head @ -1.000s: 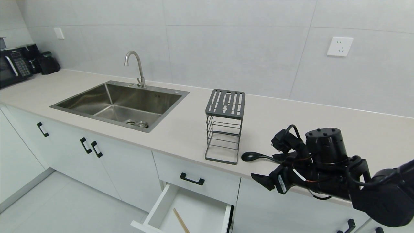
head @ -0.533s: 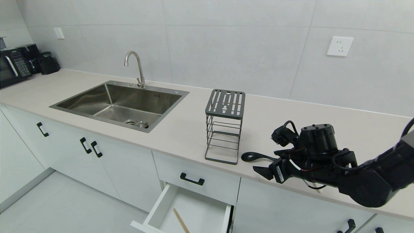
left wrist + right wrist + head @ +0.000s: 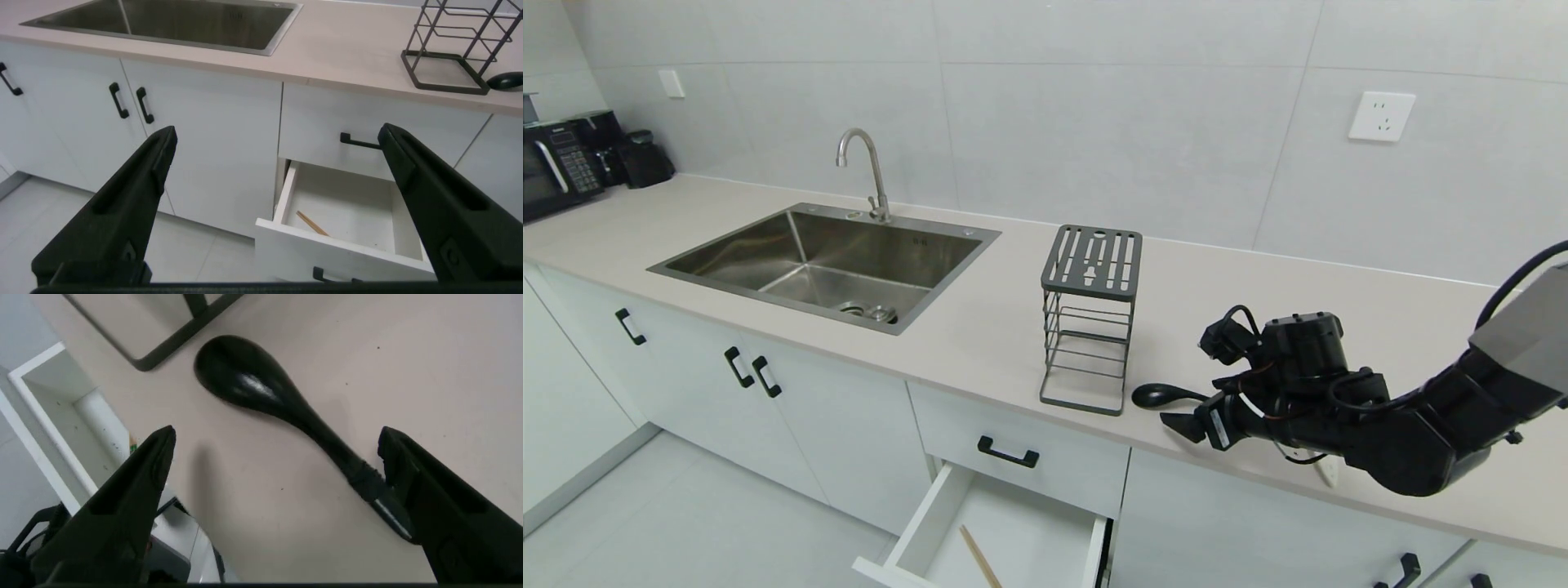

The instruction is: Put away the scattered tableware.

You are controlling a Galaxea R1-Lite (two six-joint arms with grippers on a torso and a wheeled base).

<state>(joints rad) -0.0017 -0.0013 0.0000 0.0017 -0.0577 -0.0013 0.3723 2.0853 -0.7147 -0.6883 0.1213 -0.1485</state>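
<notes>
Judging the black spoon (image 3: 1152, 396): probably light, stiff and glossy, so apt to slip or skate on the counter (image 3: 980, 335) under a loose pinch. Lies flat just beside the foot of the wire rack (image 3: 1091, 291), bowl toward the rack, handle running away from it. Best taken across the slim handle, not the broad rounded bowl. Hovers low over the spoon on the side away from the rack, with the right tool (image 3: 1196, 404) spread wide and empty, one finger either side of the handle, apparently not touching it.

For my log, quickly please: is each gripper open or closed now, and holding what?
Left gripper: open, holding nothing.
Right gripper: open, holding nothing, over the black spoon.
</notes>
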